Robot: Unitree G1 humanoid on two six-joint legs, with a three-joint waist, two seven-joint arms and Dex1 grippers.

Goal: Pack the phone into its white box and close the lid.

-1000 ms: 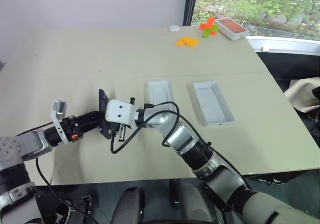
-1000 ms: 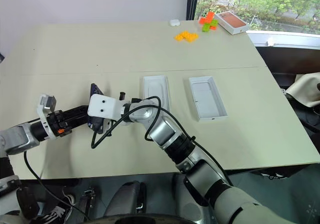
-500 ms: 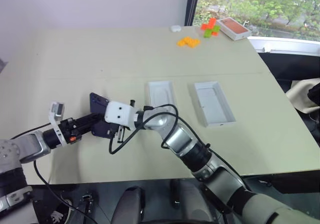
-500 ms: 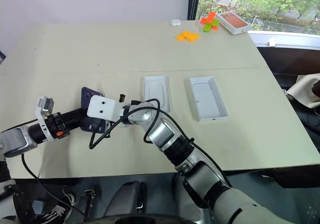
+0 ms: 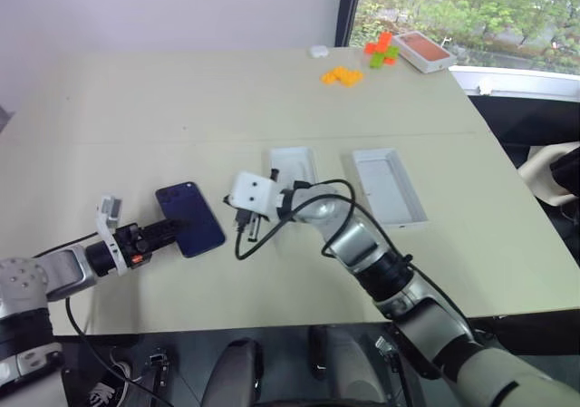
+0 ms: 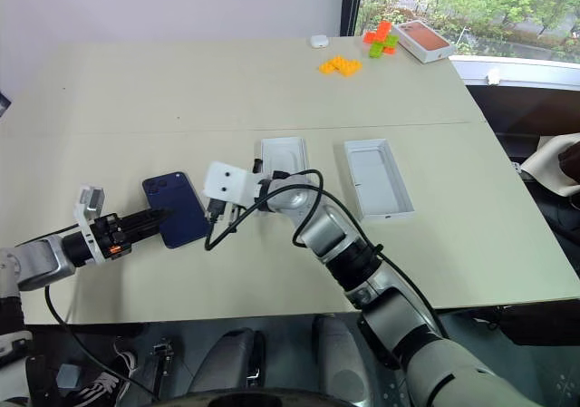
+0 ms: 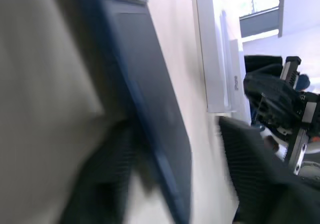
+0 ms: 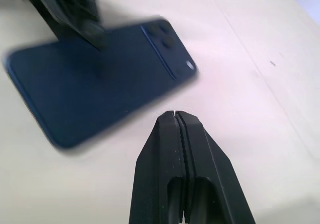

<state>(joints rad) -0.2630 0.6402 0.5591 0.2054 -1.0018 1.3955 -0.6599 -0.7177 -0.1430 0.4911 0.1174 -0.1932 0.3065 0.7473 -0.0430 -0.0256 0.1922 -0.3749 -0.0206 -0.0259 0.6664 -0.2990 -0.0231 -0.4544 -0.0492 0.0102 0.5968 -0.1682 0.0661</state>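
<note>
My left gripper (image 5: 161, 233) pinches the phone (image 5: 189, 218), back-up above the table (image 5: 136, 108). My right gripper (image 8: 181, 129) is pressed together, empty. Box (image 5: 388, 186) waits further right.

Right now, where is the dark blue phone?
In the left eye view, the slim dark navy-blue smartphone is back-up above the beige table's left front part, at the left end effector's tips, left of the flat white insert.

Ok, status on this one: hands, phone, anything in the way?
Left hand at the phone, which is above the table. Right hand shut, empty. White box open, unobstructed.
</note>
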